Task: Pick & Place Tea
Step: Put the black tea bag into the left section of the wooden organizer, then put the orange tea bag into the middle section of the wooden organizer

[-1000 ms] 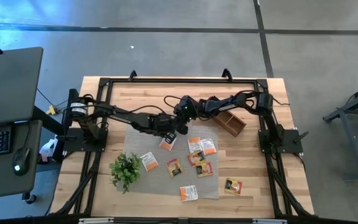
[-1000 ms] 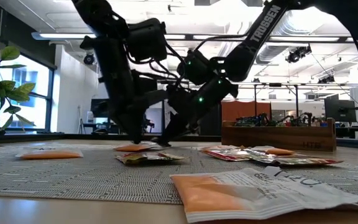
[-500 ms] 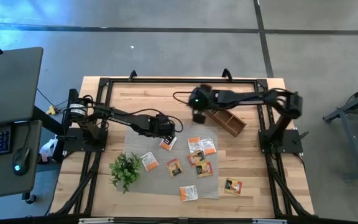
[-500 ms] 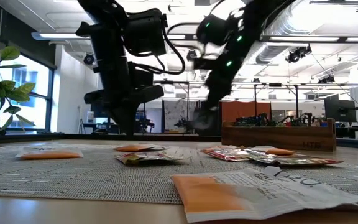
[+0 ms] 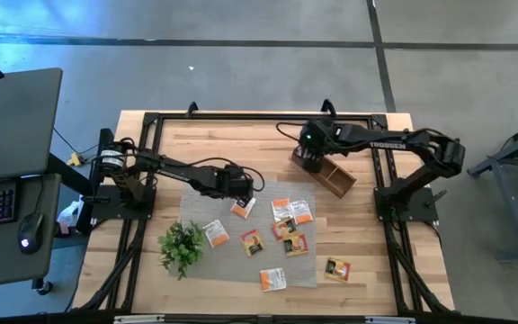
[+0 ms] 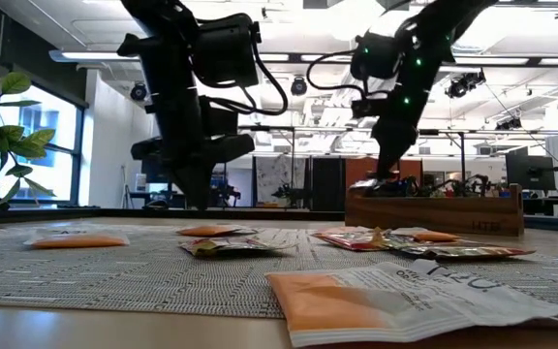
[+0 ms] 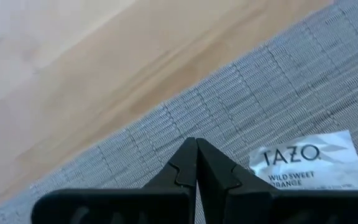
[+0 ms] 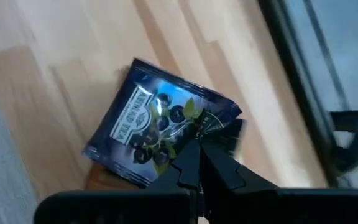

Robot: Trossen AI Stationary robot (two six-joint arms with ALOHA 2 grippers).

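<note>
While the dark blue sachet (image 8: 160,134) hangs pinched at its edge between the closed fingers of the right gripper (image 8: 199,155), the step in hand looks like the placing half of a pick-and-place: the carried tea is being brought to the wooden box (image 5: 329,175). In the high view the right gripper (image 5: 308,160) sits over the upper-left end of that box, and the low view shows it just above the box's rim (image 6: 434,206). The next move, as I judge it, calls for lowering the sachet into a compartment and only then opening the fingers; which compartment lies beneath it cannot be told.

Outward from the box, the rest of the tea lies loose on the grey woven mat (image 5: 196,202): orange-and-white and red-and-yellow sachets (image 5: 283,210) scattered just beside the box's lower-left side, one more (image 5: 337,268) red-and-yellow one off the mat on the bare table (image 5: 367,261).

Farther from the box, the left gripper (image 5: 241,184) hovers low over the mat with its fingers (image 7: 185,168) pressed together on nothing, an orange-and-white Tazo sachet (image 7: 306,165) lying just beside its tips. Beyond it, well apart from the box, stands the green plant sprig (image 5: 182,246).
</note>
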